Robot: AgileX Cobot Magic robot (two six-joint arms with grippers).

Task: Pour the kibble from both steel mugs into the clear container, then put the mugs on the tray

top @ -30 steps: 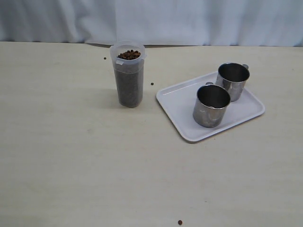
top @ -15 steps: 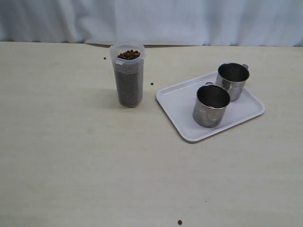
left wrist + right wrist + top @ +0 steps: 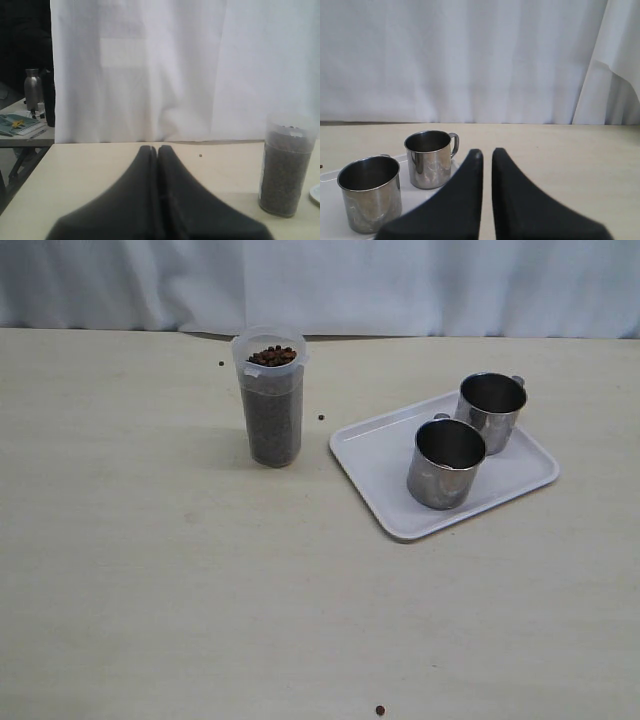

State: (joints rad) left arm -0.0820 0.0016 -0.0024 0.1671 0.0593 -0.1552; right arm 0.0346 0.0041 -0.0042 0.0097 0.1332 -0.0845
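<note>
The clear container stands upright at the back middle, filled most of the way with brown kibble. Both steel mugs sit upright and look empty on the white tray: one near the front, one behind it. Neither gripper shows in the exterior view. My left gripper is shut and holds nothing, with the container off to its side. The fingers of my right gripper stand almost together with nothing between them, a little back from the mugs.
Stray pellets lie on the table: one near the front edge, one between container and tray, one behind the container. A white curtain hangs behind the table. Past the table's end stands a side table with a metal bottle.
</note>
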